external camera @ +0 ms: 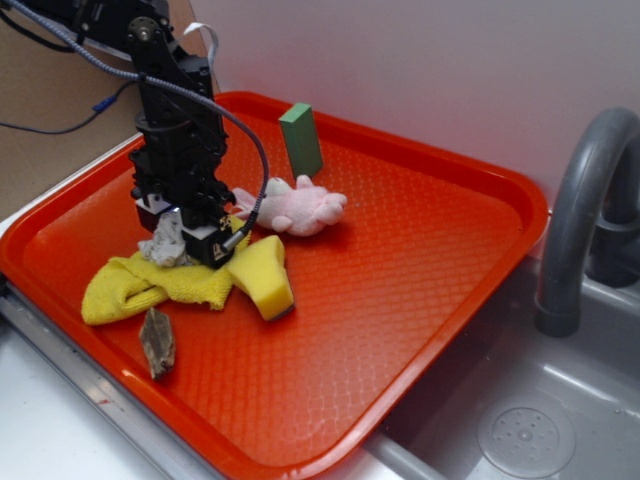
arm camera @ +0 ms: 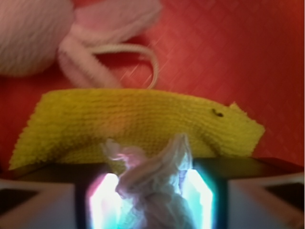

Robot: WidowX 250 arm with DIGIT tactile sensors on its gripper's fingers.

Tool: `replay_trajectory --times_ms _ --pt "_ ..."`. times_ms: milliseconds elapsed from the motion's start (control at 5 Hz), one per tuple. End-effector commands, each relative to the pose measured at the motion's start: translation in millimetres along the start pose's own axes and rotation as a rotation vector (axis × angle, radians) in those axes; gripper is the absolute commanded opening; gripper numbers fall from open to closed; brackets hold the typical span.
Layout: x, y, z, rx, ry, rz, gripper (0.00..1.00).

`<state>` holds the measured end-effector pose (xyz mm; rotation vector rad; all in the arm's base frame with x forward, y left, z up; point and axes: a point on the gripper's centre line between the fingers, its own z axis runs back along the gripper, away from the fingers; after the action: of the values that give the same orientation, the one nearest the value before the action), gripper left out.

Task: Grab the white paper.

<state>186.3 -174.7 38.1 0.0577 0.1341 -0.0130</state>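
Observation:
The white paper [external camera: 166, 246] is a small crumpled grey-white wad at the left of the red tray [external camera: 420, 290], resting over the yellow cloth [external camera: 130, 285]. My gripper [external camera: 182, 236] points down on it, with a finger on each side of the wad. In the wrist view the paper [arm camera: 157, 181] fills the gap between the two lit pads of the gripper [arm camera: 155, 205], which is closing on it. The cloth [arm camera: 133, 119] lies just beyond the paper.
A yellow sponge [external camera: 266, 276] lies right of the gripper. The pink plush toy [external camera: 300, 208] is behind it, also visible from the wrist [arm camera: 33, 38]. A green block [external camera: 301, 140] stands at the back; a brown chunk [external camera: 157, 342] lies in front. A grey faucet [external camera: 575, 220] and sink are at right.

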Motion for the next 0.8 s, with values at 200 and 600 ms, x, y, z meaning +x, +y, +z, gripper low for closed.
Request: replay_trajectory --times_ms 200,600 --pt "4 48 102 -0.285 -0.119 0.051 0.0" --pt "-23 89 164 -0.259 -0.23 -0.112 0.0"
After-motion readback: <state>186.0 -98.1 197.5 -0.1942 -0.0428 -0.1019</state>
